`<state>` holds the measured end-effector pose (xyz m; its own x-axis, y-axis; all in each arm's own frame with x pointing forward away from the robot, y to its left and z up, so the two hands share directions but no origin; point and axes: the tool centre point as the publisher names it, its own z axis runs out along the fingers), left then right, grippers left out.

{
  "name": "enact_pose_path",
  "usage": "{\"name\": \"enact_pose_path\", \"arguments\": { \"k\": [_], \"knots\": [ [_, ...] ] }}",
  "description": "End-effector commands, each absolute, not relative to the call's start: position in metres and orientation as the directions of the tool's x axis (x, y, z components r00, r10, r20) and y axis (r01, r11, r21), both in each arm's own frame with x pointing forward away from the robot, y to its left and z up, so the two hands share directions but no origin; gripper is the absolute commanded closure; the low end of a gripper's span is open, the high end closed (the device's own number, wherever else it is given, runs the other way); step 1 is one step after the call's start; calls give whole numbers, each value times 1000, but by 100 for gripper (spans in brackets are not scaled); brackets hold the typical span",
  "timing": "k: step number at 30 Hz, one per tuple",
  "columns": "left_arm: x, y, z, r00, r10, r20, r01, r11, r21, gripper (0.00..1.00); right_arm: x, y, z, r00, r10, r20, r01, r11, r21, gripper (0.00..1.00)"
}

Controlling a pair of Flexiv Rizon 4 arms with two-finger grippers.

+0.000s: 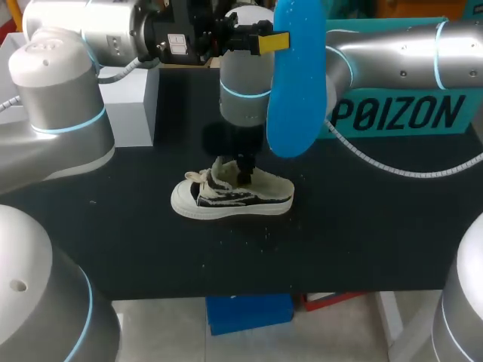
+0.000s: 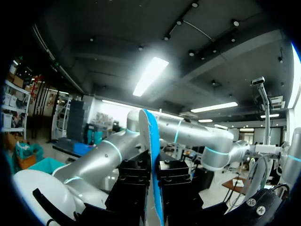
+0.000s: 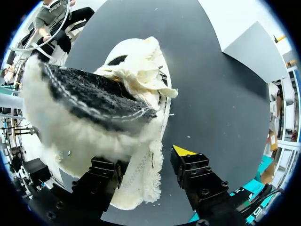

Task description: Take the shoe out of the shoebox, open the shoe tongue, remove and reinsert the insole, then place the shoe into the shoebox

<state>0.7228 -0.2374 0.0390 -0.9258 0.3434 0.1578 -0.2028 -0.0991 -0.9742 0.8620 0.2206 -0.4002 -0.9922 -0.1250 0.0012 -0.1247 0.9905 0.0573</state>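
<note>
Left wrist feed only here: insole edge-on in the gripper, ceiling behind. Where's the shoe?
Observer: The shoe stands sole-down mid-table; the insole is held high, clear of it.
Operator: Right gripper?
Observer: The right gripper is down at the shoe, open; its visible yellow tip is off the shoe.
Operator: Box?
Observer: A teal box stands at the table's far edge, behind the right arm.
</note>
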Motion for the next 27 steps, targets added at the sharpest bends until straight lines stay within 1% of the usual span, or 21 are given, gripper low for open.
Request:
{"name": "enact_pose_path", "arguments": {
  "k": [1, 21, 23, 24, 25, 27],
  "knots": [
    [723, -238, 39, -927, 342, 157, -201, -98, -975, 100, 864, 222, -402, -992, -129, 9, -128, 990, 62, 100],
    [723, -238, 39, -927, 342, 157, -201, -98, -975, 100, 864, 222, -402, -992, -129, 9, -128, 990, 62, 100],
    [723, -238, 39, -927, 342, 157, -201, -98, -975, 100, 869, 218, -376, -995, -94, -22, -95, 993, 71, 100],
    [723, -238, 39, -927, 342, 157, -201, -98, -975, 100, 873, 216, -362, -997, -64, -53, -67, 997, 49, 100],
    [723, -238, 39, -927, 342, 157, -201, -98, -975, 100, 878, 212, -348, -998, -9, -66, -11, 999, 35, 100],
    [723, -238, 39, -927, 342, 157, -201, -98, -975, 100, 885, 202, -320, -994, 71, -84, 67, 997, 42, 100]
  ]
}}
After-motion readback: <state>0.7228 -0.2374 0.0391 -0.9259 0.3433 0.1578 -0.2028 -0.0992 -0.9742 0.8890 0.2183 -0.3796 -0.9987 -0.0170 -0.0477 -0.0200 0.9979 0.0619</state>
